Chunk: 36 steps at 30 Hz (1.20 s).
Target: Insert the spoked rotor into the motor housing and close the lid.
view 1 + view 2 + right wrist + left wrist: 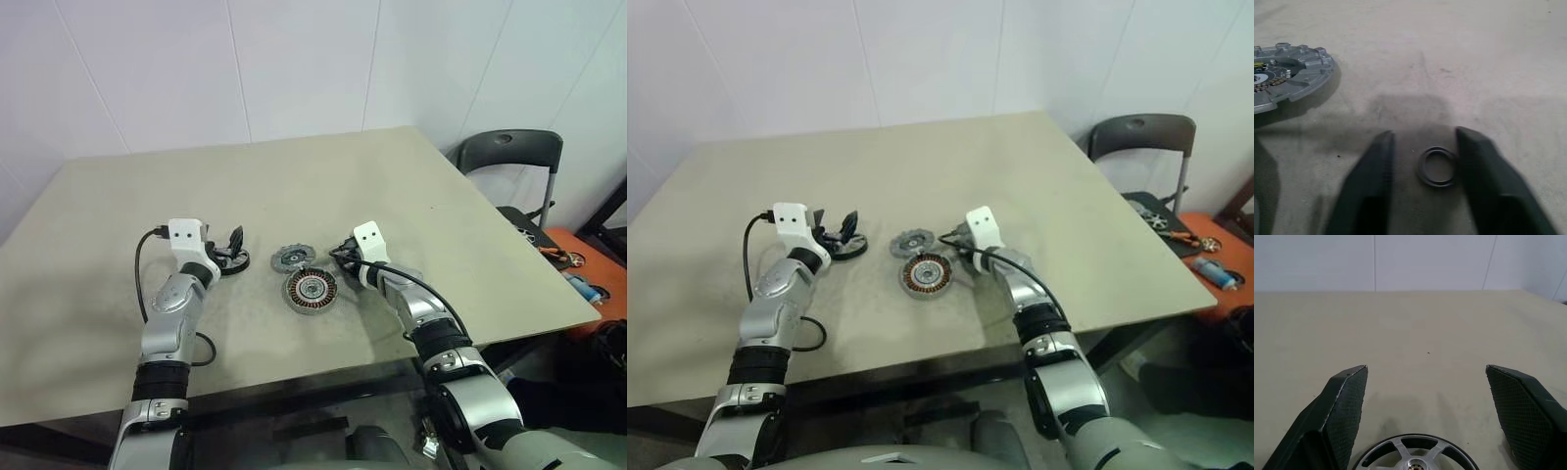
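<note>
— Any lettering, label, brand or number to read anywhere?

— None that can be made out. The lid (1284, 73) has small yellowish marks near its dark centre, possibly print, but too small to tell. The motor housing (311, 290), in the middle of the table (294, 186) toward its near edge, shows only windings and bare metal.

— Signs on the wall?

— Plain panels, no writing.
</note>
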Available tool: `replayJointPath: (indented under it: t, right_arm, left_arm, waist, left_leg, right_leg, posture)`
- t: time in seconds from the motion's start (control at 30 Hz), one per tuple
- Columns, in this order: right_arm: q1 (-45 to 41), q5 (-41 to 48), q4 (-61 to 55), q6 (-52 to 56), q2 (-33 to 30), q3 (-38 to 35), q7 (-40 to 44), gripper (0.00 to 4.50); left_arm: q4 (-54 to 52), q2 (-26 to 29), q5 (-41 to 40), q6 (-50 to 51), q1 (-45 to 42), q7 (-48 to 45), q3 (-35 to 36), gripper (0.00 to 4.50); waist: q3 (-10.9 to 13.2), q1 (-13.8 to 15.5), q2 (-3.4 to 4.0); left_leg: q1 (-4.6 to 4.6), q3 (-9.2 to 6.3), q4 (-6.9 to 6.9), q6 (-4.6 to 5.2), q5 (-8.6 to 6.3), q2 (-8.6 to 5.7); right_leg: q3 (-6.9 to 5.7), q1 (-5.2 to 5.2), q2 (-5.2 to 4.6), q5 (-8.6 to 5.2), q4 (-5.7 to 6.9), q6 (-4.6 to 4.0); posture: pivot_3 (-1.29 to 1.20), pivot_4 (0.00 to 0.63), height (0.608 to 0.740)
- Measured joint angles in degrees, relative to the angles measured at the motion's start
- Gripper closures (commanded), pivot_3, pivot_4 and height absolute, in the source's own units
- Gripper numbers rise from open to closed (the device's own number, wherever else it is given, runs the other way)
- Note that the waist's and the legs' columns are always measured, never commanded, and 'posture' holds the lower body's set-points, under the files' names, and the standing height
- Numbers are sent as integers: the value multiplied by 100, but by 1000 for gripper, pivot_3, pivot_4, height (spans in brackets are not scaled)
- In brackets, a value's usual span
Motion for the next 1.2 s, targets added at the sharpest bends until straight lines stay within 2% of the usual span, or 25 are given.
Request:
replayJointPath:
  t: [0.27, 0.4, 0.9, 1.03, 1.2]
  right_arm:
    - [53, 8, -110, 85, -55, -19, -43, 2800]
    - [93, 41, -170, 116, -75, -32, -11, 3657]
    - [98, 158, -296, 320, -98, -110, -39, 3657]
    - [282, 454, -782, 472, -242, -165, 476, 3657]
    - [420, 778, -1948, 748, -429, -96, 1128, 3657]
  left_arm:
    - [1, 0, 0, 0, -4, 0, -6, 390]
    - [13, 0, 0, -1, -36, -3, -8, 390]
    - [331, 17, 1, -61, -137, -40, -5, 390]
    - [404, 57, 1, -117, -186, -63, -1, 390]
    - [506, 71, 0, -201, -303, -133, -4, 390]
  waist:
    - [0, 31, -1]
    - [0, 80, -1]
    - [0, 124, -1]
    - [2, 110, 3]
    - [4, 89, 5]
  left_leg:
    - [0, -1, 0, 0, 0, -1]
    - [0, -1, 0, 0, 0, -1]
    - [0, 0, 0, 0, 0, -1]
    - [-6, 0, -6, 1, -1, 0]
    - [-8, 1, -11, 1, -1, 1]
  right_leg:
    - [-1, 0, -1, 0, -1, 0]
    - [-1, 0, 0, 0, -1, 0]
    - [-1, 1, 0, 0, -1, 0]
    - [-2, -8, 0, -1, -7, 0]
    - [-1, -12, 0, -1, -12, 1]
  posture:
    - [0, 0, 740]
    - [0, 0, 740]
    - [0, 0, 740]
    - [0, 0, 740]
    - [0, 0, 740]
